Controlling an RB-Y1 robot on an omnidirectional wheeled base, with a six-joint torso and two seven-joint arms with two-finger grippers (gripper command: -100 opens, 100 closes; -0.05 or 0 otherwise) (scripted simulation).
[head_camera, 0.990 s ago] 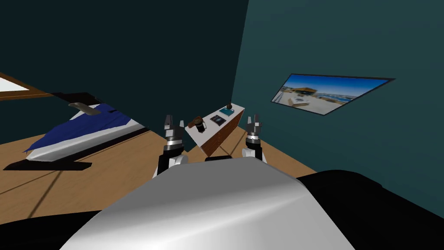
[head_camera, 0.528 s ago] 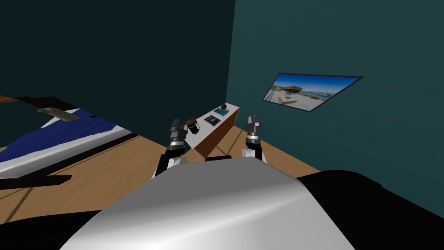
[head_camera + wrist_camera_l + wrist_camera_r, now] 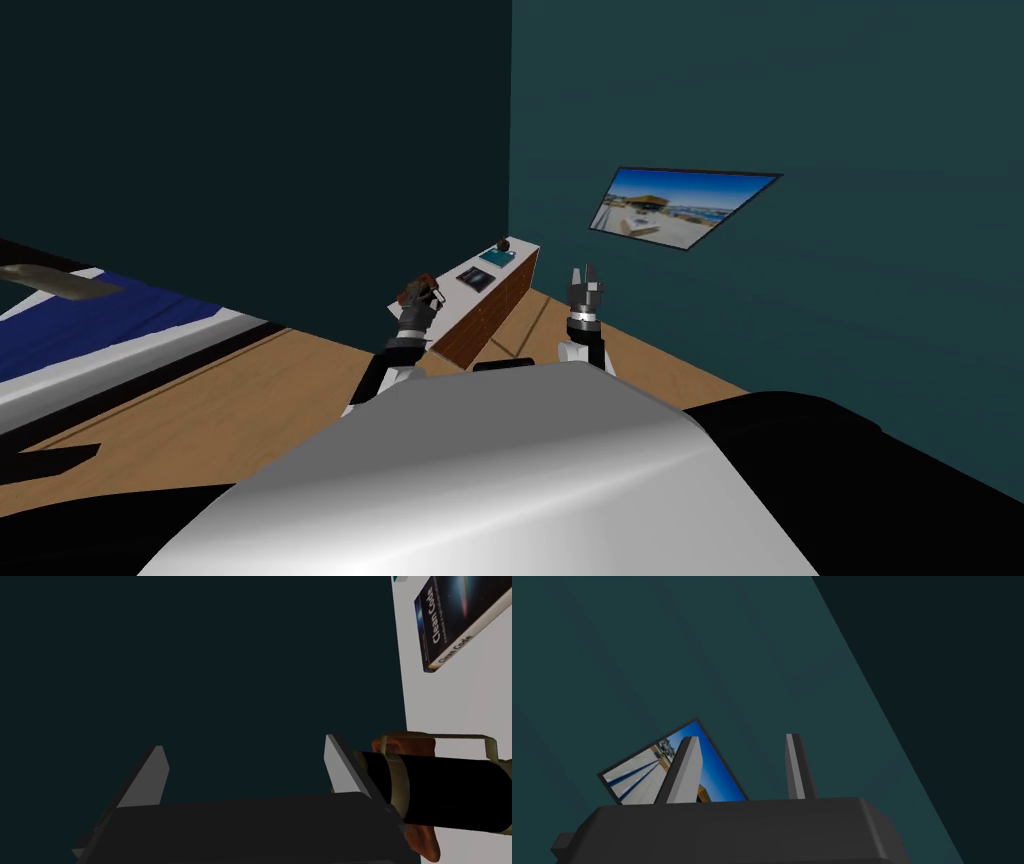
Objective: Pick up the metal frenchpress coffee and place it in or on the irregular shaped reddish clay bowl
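Two fingers of the left gripper [image 3: 244,743] stand spread, empty; the black, tan-banded cylindrical french press [image 3: 450,793] lies just outside one, seemingly across the reddish clay bowl [image 3: 415,747]. Rigid, smooth, probably slippery: clamp its barrel (not the thin handle). Idle, the right gripper [image 3: 741,737] is parted too.

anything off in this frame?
Yes: the black cylindrical french press with beige bands sits outside the left gripper's open fingers, by one finger's outer side, overlapping the reddish bowl. Between the fingers is dark wall.
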